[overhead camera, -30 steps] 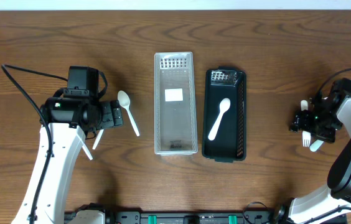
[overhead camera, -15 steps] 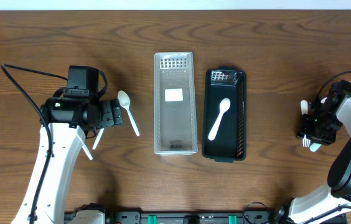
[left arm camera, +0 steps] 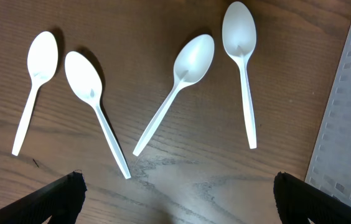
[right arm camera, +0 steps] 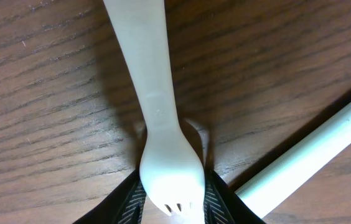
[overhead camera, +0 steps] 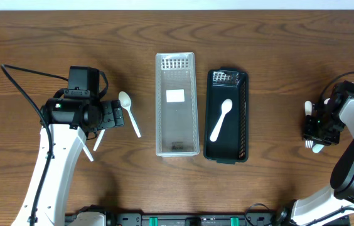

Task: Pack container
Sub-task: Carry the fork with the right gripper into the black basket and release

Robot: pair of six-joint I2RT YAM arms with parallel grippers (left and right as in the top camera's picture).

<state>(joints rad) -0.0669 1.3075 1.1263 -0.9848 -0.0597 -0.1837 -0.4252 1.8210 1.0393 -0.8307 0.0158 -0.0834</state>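
A white plastic fork (right arm camera: 150, 93) lies on the wooden table at the far right, its handle pointing away in the right wrist view. My right gripper (right arm camera: 172, 193) is shut on the fork's tined head, with both pads against its sides. From overhead the right gripper (overhead camera: 315, 129) covers most of the fork (overhead camera: 309, 108). The clear container (overhead camera: 159, 107) and the black container (overhead camera: 245, 119) stand side by side mid-table, and one white spoon (overhead camera: 221, 119) lies in the black one. My left gripper (left arm camera: 177, 193) hangs open over several white spoons (left arm camera: 94, 112) left of the clear container.
A second white utensil handle (right arm camera: 312, 155) lies diagonally just right of the held fork. In the left wrist view the clear container's perforated wall (left arm camera: 350, 112) stands at the right edge, close to the nearest spoon (left arm camera: 243, 68).
The right gripper's jaws have come together on the fork's head, after shifting slightly toward the near edge. The left arm and the spoons have not moved.
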